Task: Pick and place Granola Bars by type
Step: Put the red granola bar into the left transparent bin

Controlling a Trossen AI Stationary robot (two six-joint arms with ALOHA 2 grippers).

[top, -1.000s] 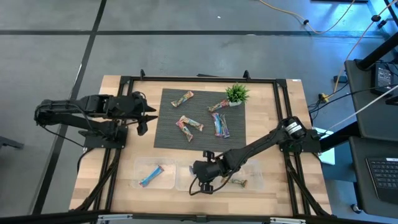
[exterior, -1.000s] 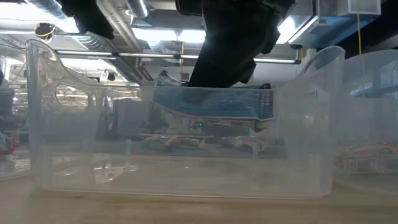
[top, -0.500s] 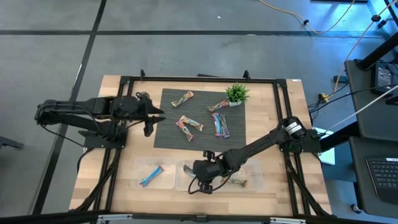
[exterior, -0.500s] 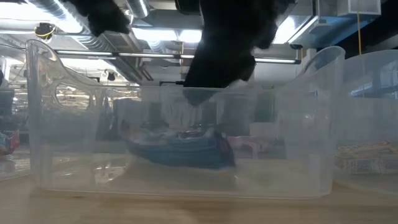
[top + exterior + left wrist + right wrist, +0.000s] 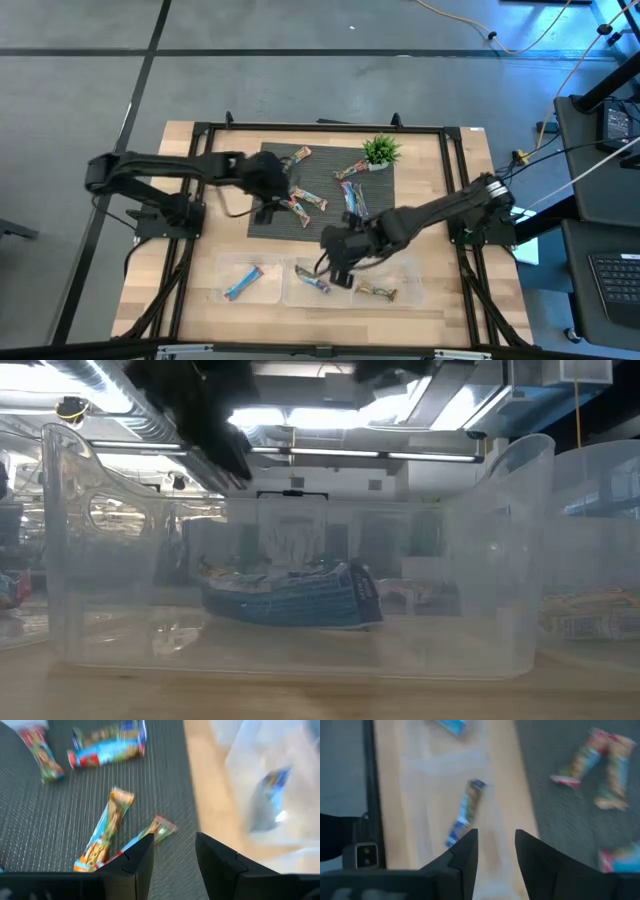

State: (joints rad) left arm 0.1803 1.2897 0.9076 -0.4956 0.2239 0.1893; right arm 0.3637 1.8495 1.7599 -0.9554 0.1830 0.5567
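Wooden tabletop (image 5: 200,310) with a dark woven mat (image 5: 322,225) in the middle and three clear bins lined up along the near edge. From table level the arms are just dark blurs up top, so no telling from there what the fingers are doing.

Granola bars are small flat shiny-wrapped things. On the mat: one tan-ish bar (image 5: 294,158) at about 11 o'clock, a crossed pair (image 5: 303,203) near the centre, a purple-multicolour pair (image 5: 354,200) at about 3 o'clock, and one (image 5: 351,170) lying against the little green potted plant (image 5: 381,151), partly hidden by it.

Bins: the left one (image 5: 226,269) has a single blue bar (image 5: 243,283); the middle bin (image 5: 300,293) has a blue bar (image 5: 312,280) lying loose on the bottom; the right bin (image 5: 412,290) has one tan bar (image 5: 380,292).

Left gripper (image 5: 268,200) hovers over the mat at 9 o'clock, right by the crossed pair, jaws apart, nothing in them. Right gripper (image 5: 340,262) is moving high above the middle bin's far edge, jaws apart too, empty.
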